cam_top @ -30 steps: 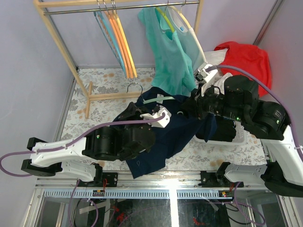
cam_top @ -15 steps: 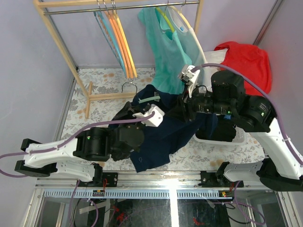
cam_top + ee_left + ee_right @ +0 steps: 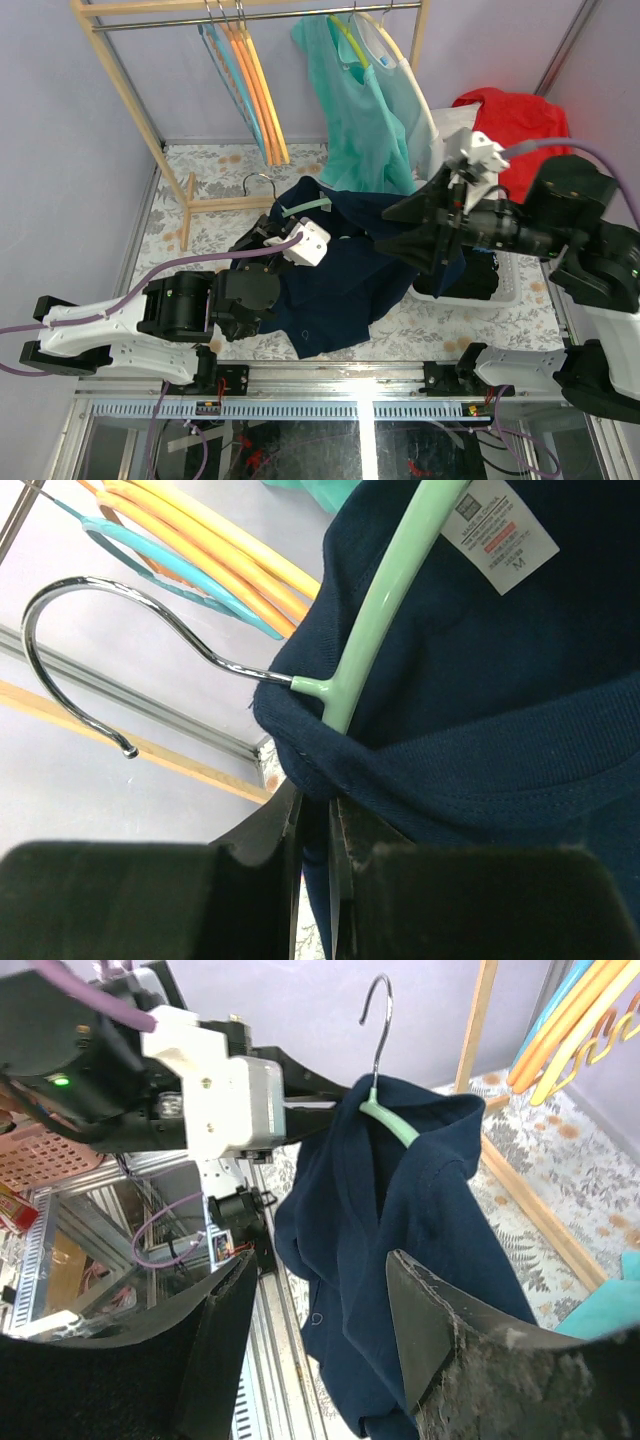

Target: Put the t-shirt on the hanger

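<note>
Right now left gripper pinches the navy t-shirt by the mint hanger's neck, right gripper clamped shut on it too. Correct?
No: the right gripper is open, jaws spread, per the right wrist view. The left gripper does pinch the t-shirt at the neck of the hanger.

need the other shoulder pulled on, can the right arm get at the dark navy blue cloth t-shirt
Probably yes: the right gripper is open and faces the t-shirt, which hangs from the thin pale mint-green plastic hanger that the left gripper holds up; nothing shows between them.
</note>
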`<state>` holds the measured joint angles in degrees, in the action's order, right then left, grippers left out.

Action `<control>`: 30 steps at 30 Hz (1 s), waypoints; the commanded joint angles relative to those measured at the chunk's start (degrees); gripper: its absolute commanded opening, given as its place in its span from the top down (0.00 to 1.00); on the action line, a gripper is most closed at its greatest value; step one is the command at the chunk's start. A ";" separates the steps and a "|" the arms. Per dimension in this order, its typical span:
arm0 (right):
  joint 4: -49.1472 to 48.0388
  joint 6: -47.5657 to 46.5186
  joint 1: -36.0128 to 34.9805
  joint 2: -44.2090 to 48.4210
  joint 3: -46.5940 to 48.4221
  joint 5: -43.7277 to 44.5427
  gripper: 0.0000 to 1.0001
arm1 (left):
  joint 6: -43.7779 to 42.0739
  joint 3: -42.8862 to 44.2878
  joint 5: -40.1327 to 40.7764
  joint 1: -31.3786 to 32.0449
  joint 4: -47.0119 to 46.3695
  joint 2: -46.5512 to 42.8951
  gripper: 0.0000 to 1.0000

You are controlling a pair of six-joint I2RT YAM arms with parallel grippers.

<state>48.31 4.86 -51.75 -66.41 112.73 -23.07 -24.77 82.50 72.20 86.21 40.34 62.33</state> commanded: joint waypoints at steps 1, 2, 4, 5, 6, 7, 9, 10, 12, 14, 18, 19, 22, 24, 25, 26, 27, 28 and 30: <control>-4.51 -0.56 -0.30 3.27 0.71 -0.66 0.39 | 0.28 0.43 0.95 0.40 -8.04 -1.91 1.00; -4.50 -0.68 -0.30 3.60 1.33 0.12 0.39 | 0.04 0.39 0.85 0.43 -8.22 -1.81 1.00; -4.33 -1.18 -0.32 4.27 2.31 2.06 0.39 | -0.52 0.23 0.77 0.40 -8.55 -1.73 1.00; -4.16 -1.55 -0.29 4.35 2.67 3.47 0.38 | -0.67 0.10 0.68 0.42 -8.56 -1.73 1.00; -3.46 -1.98 -0.35 4.22 3.28 5.12 0.38 | -0.71 0.04 0.53 0.43 -8.54 -1.72 1.00; -2.58 -2.70 -0.30 3.74 3.84 6.95 0.38 | -0.87 -0.09 0.27 0.40 -8.53 -1.83 1.00; -0.68 -3.98 -0.29 2.53 4.59 10.11 0.38 | -1.06 -0.29 -0.63 0.40 -8.48 -2.10 1.00; 0.13 -4.43 -0.30 1.79 4.85 11.41 0.38 | -1.12 -0.38 -0.99 0.38 -8.44 -2.16 1.00; 1.40 -5.23 -0.36 0.36 5.43 13.00 0.39 | -0.99 -0.47 -2.07 0.43 -7.76 -2.04 1.00; 1.90 -6.22 -0.32 -0.61 5.53 14.47 0.39 | -0.57 -0.40 -3.19 0.47 -6.69 -1.73 1.00; 2.69 -7.98 -0.30 -2.32 5.54 16.31 0.38 | 0.25 -0.14 -5.54 0.50 -4.83 -1.27 1.00; 2.71 -8.22 -0.32 -2.52 5.20 16.31 0.38 | 0.40 -0.14 -6.01 0.58 -4.57 -1.34 1.00; 3.23 -8.29 -0.36 -3.03 4.30 15.35 0.38 | 0.52 -0.20 -7.40 0.66 -4.12 -1.32 1.00; 3.80 -8.30 -0.34 -3.06 3.44 14.01 0.38 | 0.51 -0.12 -7.71 0.77 -3.96 -1.21 1.00; 3.88 -8.22 -0.35 -2.92 2.64 13.14 0.38 | 0.49 -0.14 -8.01 0.78 -3.97 -1.18 1.00; 3.89 -8.22 -0.32 -2.67 1.90 12.39 0.38 | 0.37 -0.11 -8.34 0.85 -3.98 -1.16 1.00; 4.06 -8.13 -0.33 -2.53 1.04 11.72 0.37 | 0.41 -0.06 -8.58 0.83 -3.95 -1.25 1.00; 4.07 -8.04 -0.33 -2.36 0.24 11.32 0.38 | 0.39 -0.06 -8.65 0.81 -3.95 -1.20 1.00; 4.20 -8.03 -0.31 -2.16 -1.10 10.77 0.38 | 0.37 0.05 -8.89 0.93 -3.95 -1.18 1.00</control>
<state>51.64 -0.27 -51.77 -69.89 113.38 -10.07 -25.54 81.71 64.14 86.63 40.40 61.76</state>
